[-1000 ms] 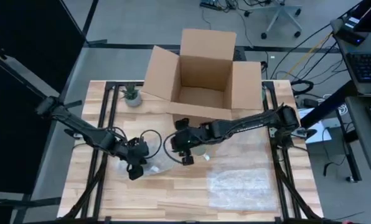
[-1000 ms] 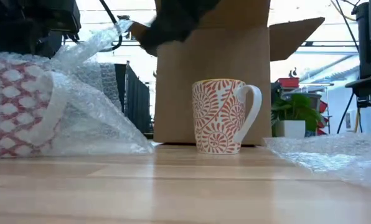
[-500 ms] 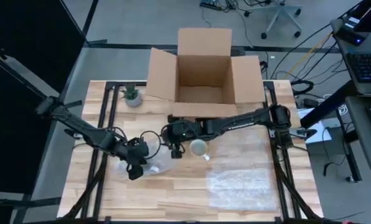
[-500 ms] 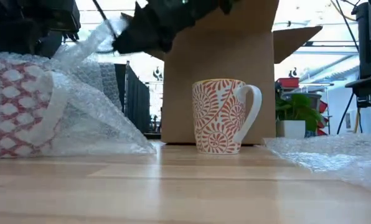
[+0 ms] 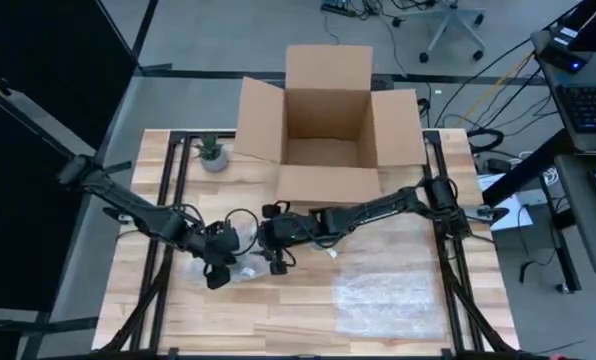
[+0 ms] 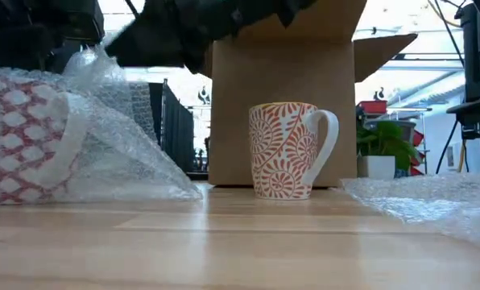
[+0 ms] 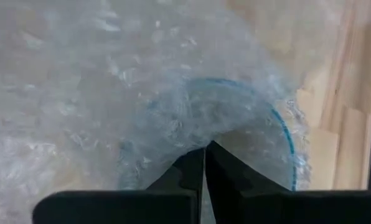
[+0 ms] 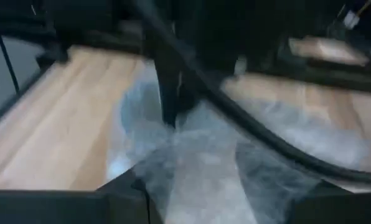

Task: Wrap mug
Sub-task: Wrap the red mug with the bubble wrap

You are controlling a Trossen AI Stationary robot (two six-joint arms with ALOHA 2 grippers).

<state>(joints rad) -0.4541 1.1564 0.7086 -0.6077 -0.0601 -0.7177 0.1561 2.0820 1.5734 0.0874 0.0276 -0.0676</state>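
A red-patterned mug (image 6: 22, 137) sits on the table inside a sheet of bubble wrap (image 6: 119, 153); its blue-edged rim (image 7: 285, 130) shows through the wrap. My left gripper (image 5: 223, 268) is shut at that rim. My right gripper (image 5: 275, 258) sits just right of it, open at a raised flap of the wrap (image 6: 87, 60). A second, orange-patterned mug (image 6: 284, 149) stands bare and upright on its base. In the high view my right arm covers most of it. My left gripper (image 7: 204, 152) has its shut fingertips on the bubble wrap lying over the mug's mouth (image 7: 192, 134), just inside the rim. Whether wrap lies between the fingers, I cannot tell. My right gripper (image 8: 229, 186) is open against the wrap's loose flap (image 8: 198, 155), which bunches over its fingertips and hides them. The flap stands raised above the wrapped mug, its lower part still around the mug.
An open cardboard box (image 5: 323, 120) stands at the table's far edge, with a small potted plant (image 5: 211, 152) to its left. A second flat sheet of bubble wrap (image 5: 388, 295) lies at the near right. Bare wood shows along the near edge.
My right gripper has travelled toward the table's left and a little nearer, passing over the bare mug toward the wrapped mug. It has drawn the raised flap of bubble wrap leftward over that mug. The cardboard box has shifted and now stands squarer to the table.
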